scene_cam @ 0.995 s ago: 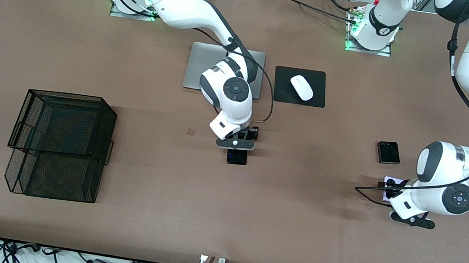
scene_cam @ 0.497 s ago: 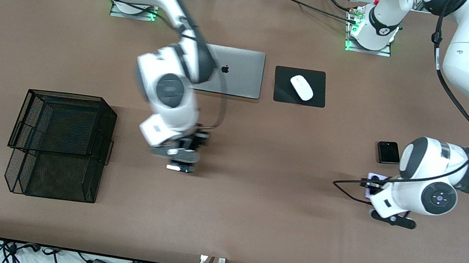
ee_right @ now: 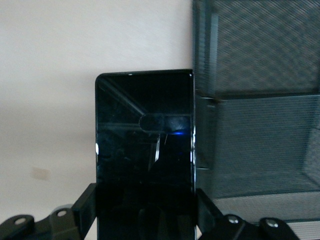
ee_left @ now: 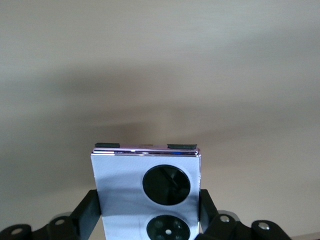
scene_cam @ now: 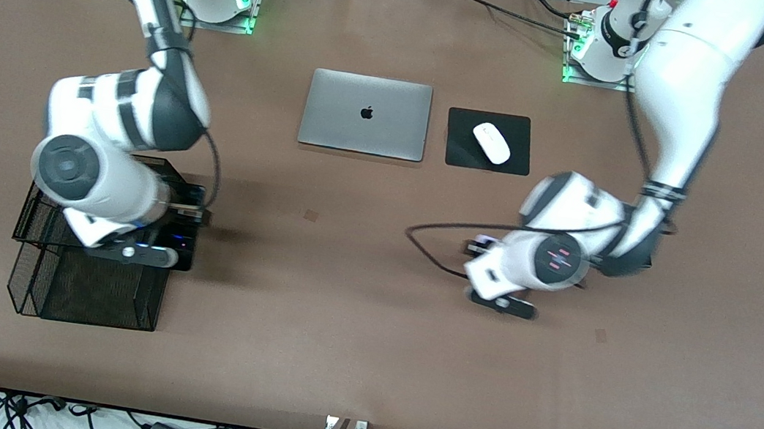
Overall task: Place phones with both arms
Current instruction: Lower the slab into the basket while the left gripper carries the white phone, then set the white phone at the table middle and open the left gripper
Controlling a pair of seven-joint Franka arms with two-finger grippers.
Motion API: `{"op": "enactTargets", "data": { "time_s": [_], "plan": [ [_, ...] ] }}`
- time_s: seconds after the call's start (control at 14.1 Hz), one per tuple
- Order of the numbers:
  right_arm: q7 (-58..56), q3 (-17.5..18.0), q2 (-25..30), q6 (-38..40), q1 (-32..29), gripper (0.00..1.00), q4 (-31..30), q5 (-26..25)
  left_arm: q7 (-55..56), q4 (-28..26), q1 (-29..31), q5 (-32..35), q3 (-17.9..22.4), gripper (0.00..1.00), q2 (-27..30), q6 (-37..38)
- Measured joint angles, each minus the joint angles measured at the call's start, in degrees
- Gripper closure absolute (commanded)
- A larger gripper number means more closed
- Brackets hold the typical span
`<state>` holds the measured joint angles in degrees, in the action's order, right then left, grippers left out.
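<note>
Right gripper: clamped on the long black phone, hanging at the mesh tray's edge, seemingly not yet over its basin.
Left gripper: grasping the white phone above bare table, well apart from the tray.

The right arm bends down from its base with its wrist folded over, and the right claw is clamped on the long black phone. The left arm reaches down, wrist low, and the left claw grips the white phone.
</note>
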<state>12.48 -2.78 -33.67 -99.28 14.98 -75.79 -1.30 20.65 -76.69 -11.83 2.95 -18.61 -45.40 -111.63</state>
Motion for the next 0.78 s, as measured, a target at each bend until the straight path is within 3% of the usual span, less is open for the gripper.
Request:
{"op": "enactTargets", "data": {
  "time_s": [0.36, 0.43, 0.5, 0.57, 0.78],
  "plan": [
    [-7.0, 0.1, 0.5, 7.8, -7.1, 0.79, -0.1, 0.0, 11.3, -0.2, -11.9, -2.9, -0.1, 0.68, -7.9, -20.0],
    [-7.0, 0.1, 0.5, 8.9, -7.9, 0.79, -0.4, 0.0, 12.7, -0.2, -13.3, -3.9, 0.0, 0.59, -9.0, -21.7],
    [-7.0, 0.1, 0.5, 9.3, -8.3, 0.79, -1.0, 0.0, 13.1, -0.1, -14.1, -5.1, 0.0, 0.13, -9.2, -22.1],
    [-7.0, 0.1, 0.5, 9.4, -8.4, 0.79, -1.9, 0.0, 13.3, 0.1, -14.5, -5.7, 0.0, 0.00, -9.2, -22.1],
    [-7.0, 0.1, 0.3, 9.3, -8.6, 0.79, -3.9, 0.0, 13.4, 0.0, -14.6, -5.5, 0.3, 0.00, -9.2, -22.0]
  ]
}}
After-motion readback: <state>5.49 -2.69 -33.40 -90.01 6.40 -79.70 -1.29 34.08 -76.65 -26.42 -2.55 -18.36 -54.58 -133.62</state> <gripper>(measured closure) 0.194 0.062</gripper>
